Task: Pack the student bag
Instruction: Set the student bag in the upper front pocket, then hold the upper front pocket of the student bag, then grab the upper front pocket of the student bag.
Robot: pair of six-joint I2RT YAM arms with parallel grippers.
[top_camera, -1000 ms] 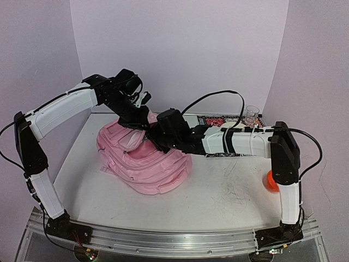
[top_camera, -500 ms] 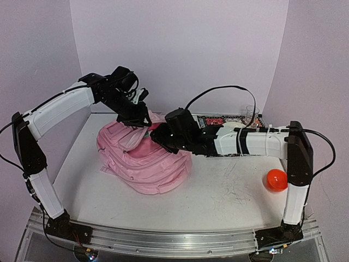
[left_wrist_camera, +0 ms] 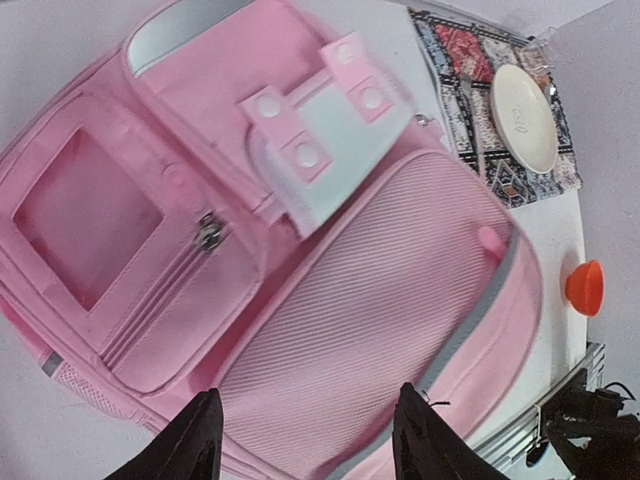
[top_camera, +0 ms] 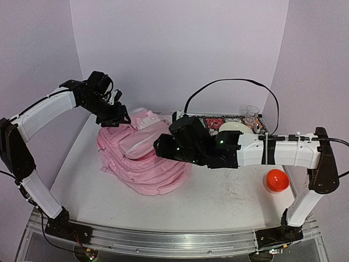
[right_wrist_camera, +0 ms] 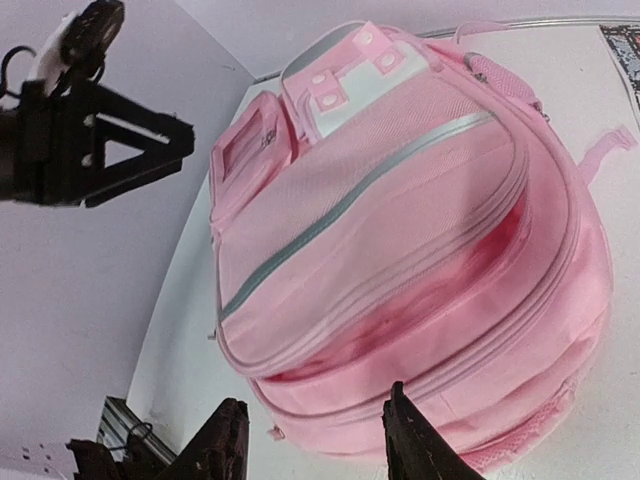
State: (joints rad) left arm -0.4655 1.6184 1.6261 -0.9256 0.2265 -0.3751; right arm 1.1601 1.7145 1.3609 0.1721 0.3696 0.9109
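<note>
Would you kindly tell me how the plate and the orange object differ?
The plate is cream and flat; the orange object is bright and rounded. The plate lies on the patterned mat at the far edge of the table; the orange object sits on the bare top, nearer the front. The plate is wider. Both lie outside the bag, to its right.

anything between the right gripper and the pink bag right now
Nothing visible does. In the right wrist view the right gripper is open and empty. The bag lies straight ahead of its fingers, with no other object in the gap between them.
</note>
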